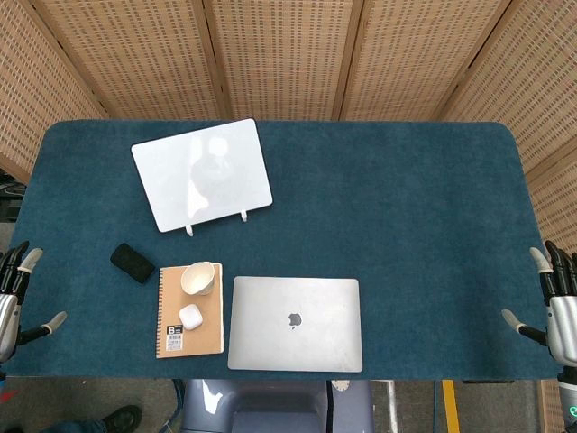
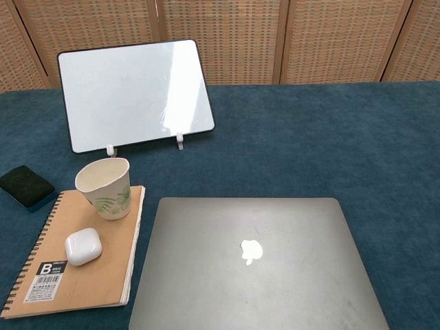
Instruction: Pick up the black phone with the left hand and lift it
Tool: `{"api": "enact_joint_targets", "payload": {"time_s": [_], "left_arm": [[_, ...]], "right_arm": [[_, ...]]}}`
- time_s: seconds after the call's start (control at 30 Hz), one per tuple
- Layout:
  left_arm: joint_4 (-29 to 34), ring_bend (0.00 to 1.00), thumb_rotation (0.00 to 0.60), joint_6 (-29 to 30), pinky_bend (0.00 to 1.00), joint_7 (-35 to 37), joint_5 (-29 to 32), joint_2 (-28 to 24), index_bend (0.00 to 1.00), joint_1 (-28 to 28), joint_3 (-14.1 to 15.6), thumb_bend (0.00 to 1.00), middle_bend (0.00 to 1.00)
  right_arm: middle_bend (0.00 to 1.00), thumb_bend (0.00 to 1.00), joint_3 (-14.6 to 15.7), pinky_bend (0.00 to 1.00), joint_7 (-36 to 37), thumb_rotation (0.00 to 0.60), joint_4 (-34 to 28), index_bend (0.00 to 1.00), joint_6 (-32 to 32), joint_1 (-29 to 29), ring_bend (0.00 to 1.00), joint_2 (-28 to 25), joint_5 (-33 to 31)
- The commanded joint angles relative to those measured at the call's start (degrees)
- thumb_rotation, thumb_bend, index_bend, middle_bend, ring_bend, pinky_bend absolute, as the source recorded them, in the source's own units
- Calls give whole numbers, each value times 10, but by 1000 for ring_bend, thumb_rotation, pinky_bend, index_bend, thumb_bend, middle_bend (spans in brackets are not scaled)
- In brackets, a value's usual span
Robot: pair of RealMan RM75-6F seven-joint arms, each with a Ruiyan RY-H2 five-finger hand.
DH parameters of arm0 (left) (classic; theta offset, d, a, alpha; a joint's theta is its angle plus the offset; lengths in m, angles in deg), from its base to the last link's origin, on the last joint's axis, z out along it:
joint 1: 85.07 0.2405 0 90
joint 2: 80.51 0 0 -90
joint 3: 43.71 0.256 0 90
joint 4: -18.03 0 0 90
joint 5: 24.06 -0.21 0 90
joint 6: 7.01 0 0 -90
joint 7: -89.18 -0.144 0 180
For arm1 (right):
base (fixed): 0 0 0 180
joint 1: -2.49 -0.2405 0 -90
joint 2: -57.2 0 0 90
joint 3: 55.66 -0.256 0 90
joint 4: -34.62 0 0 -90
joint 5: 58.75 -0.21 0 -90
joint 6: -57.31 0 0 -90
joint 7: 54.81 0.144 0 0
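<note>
Black eraser [image 1: 132,262], one, lies flat on the blue table [image 1: 406,225] left of the single notebook [image 1: 203,336]. One cup [image 1: 199,277] and one earbud case [image 1: 190,317] on the notebook; one laptop [image 1: 296,323], one whiteboard [image 1: 201,173]. Left hand [image 1: 13,298] and right hand [image 1: 557,302] both spread wide, holding nothing.

Closed laptop [image 1: 295,323] midway between both hands. Paper cup [image 2: 104,187] and earbud case [image 2: 83,245] on notebook [image 2: 82,275], nearer left hand. Whiteboard [image 1: 202,173] stands beyond.
</note>
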Motion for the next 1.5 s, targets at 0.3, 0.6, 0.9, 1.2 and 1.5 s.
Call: {"api": "enact_joint_targets", "payload": {"time_s": [0.3,0.6,0.9,1.2,1.5], "left_arm": [[-19,0,600,-32,0,10,2,-2,0,-21,-6,0,0],[-242,0,600,-170,0,188,-6,29,0,-122,-19,0,0],[-380,0,600,-233,0,225,-56,82,144,-194,9,0,18],[-420,19,600,-273,10,194,-71,121,198,-228,34,0,47],[-410,23,600,-307,21,152,-60,152,214,-259,34,0,49]], "right_arm": [[0,0,-1,0,12,600,-5,0,10,-1,0,-5,-7],[0,0,-5,0,18,600,-8,0,19,-2,0,-10,-19],[0,0,-1,0,-8,600,-13,0,28,-6,0,-4,-21],[0,0,-6,0,-8,600,-14,0,44,-10,0,-6,-36],[0,0,-6,0,2,600,-14,0,48,-10,0,-10,-39]]}}
